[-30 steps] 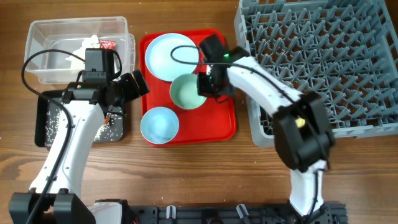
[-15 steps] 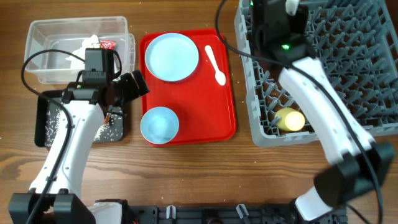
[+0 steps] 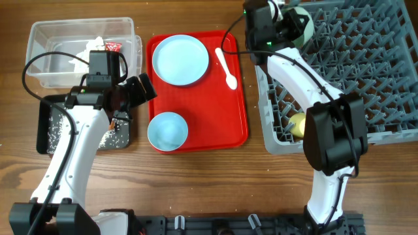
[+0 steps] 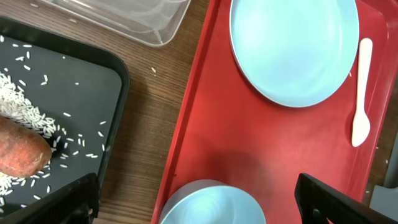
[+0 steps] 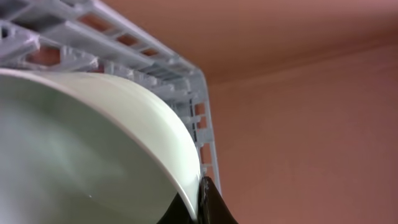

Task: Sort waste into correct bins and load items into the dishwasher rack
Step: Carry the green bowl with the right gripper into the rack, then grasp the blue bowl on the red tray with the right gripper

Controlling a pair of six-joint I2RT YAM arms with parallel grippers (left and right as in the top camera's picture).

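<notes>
My right gripper (image 3: 284,21) is shut on the rim of the pale green bowl (image 3: 299,23) and holds it tilted over the far left corner of the grey dishwasher rack (image 3: 366,72). In the right wrist view a finger (image 5: 204,200) pinches the bowl's rim (image 5: 81,143). The yellow cup (image 3: 297,123) lies in the rack. The pale blue plate (image 3: 180,60) and one pale blue bowl (image 3: 167,130) sit on the red tray (image 3: 235,117). My left gripper (image 4: 199,198) is open near the clear tub's edge. The clear tub (image 3: 46,72) holds tissue (image 3: 91,47) and the red wrapper (image 3: 113,46). The black tray (image 3: 46,130) holds rice and a sweet potato (image 4: 22,152).
A white plastic spoon (image 3: 226,67) lies on the red tray to the right of the plate. The rack fills the right side of the table. My left arm reaches over the black tray and the tub's near edge.
My right gripper has carried the green bowl off the red tray up to the rack's far left corner. The spoon and yellow cup have come into view. My left arm has not moved.
</notes>
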